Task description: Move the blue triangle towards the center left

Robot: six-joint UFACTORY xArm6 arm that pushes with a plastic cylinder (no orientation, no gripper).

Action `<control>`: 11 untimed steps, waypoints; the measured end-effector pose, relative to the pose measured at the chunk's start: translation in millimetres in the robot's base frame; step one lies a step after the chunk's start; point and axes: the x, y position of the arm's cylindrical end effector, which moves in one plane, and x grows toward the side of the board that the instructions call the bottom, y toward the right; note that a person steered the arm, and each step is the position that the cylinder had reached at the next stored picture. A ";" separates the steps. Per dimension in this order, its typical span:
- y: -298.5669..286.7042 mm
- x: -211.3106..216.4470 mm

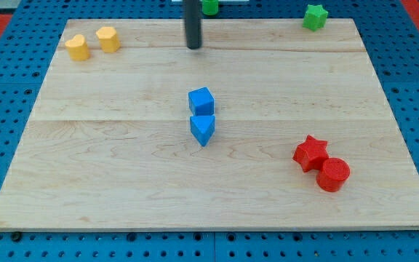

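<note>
The blue triangle lies near the middle of the wooden board, its point toward the view's bottom. A blue cube touches it just above. My tip is near the view's top centre, well above the blue cube and apart from both blue blocks. The dark rod rises out of the view's top edge.
Two yellow blocks sit at the top left. A green block is at the top edge behind the rod, a green star at the top right. A red star and red cylinder sit at the lower right.
</note>
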 end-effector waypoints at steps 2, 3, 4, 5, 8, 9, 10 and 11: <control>11.3 4.2; 26.6 22.6; 29.5 24.9; 33.9 57.2; -1.3 178.0; -8.9 191.8; -8.9 195.2; -8.9 203.7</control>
